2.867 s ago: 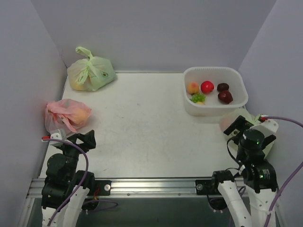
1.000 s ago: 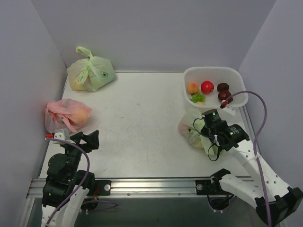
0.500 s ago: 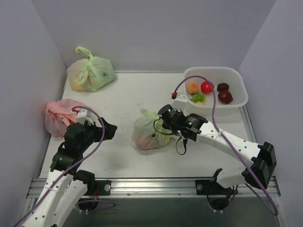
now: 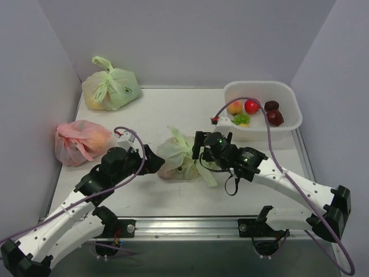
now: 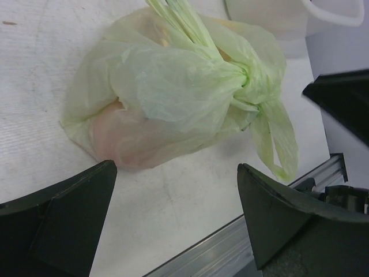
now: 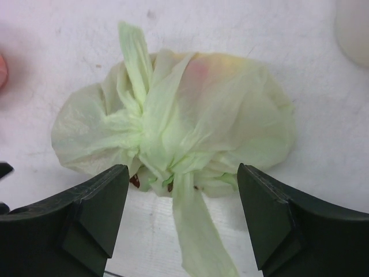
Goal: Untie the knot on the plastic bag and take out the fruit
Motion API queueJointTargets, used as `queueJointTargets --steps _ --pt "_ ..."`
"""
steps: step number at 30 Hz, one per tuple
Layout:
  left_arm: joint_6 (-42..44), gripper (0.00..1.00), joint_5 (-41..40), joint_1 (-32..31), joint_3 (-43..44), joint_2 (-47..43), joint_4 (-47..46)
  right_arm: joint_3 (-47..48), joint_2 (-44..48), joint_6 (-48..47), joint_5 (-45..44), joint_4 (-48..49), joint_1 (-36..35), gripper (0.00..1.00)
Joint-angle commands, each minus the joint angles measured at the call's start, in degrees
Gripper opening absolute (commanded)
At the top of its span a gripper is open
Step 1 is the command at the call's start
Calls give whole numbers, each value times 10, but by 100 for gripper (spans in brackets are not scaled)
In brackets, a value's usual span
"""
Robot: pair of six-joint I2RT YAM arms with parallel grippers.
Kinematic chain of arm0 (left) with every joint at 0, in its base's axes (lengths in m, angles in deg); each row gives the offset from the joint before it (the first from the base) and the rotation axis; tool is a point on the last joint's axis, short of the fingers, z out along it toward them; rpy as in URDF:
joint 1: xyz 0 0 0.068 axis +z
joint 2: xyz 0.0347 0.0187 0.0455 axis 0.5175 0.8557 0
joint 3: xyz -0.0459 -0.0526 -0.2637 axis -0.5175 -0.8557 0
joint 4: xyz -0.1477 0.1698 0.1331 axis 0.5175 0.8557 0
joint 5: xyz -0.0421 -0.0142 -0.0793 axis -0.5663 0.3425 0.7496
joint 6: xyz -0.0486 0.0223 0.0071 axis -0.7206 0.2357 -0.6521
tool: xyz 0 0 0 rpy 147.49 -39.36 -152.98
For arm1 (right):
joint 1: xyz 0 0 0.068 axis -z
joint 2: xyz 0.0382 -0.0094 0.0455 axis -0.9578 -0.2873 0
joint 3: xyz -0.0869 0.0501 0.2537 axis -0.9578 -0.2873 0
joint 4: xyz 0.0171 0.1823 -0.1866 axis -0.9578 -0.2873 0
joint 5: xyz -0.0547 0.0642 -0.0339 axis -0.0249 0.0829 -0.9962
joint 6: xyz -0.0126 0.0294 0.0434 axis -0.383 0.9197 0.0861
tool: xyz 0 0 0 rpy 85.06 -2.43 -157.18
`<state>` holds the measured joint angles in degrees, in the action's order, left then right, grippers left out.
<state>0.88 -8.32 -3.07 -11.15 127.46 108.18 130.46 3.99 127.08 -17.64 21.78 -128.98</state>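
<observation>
As the top view shows: the plastic bag lies tied at the front middle of the tabletop. My left tool is just beside its left flank and my right tool just beside its right flank.
Left wrist view: my fingers are spread wide with nothing between them. The knot sits at the bag's far right, and one loose ear trails onto the tabletop. The fruit shows only as pink and yellow tints through the film.
Right wrist view: my fingers stand apart and empty. The knot lies ahead of the tips, roughly centred between them.
Step in hand: approach to the knot. I judge that untying has not begun.
Next move: I judge that one tool must pinch an ear close to the knot while the other steadies the bag, gripping film only and not the fruit.
</observation>
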Motion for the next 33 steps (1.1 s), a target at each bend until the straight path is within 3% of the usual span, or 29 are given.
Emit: queueJointTargets --steps 1,4,14,16,17,20,22,33 --pt "-31 97 -123 -77 18 27 -47 2 47 -64 41 10 63 77" --pt "-44 97 -169 -105 33 73 -45 9 36 -66 97 12 115 74" --pt "-82 97 -262 -177 72 137 -45 -14 -74 -44 184 111 124 70" --pt "-102 97 -280 -190 63 136 -46 -31 -87 -36 187 125 124 58" --pt "-110 98 -284 -202 59 135 -46 -40 -92 -33 193 134 122 39" --pt "-142 97 -311 -222 46 135 -48 -70 -86 -20 201 161 111 10" --pt "-165 97 -327 -242 44 140 -47 -78 -82 -13 186 167 89 1" --pt "-228 98 -411 -269 48 211 -48 -115 -61 22 96 237 -5 0"
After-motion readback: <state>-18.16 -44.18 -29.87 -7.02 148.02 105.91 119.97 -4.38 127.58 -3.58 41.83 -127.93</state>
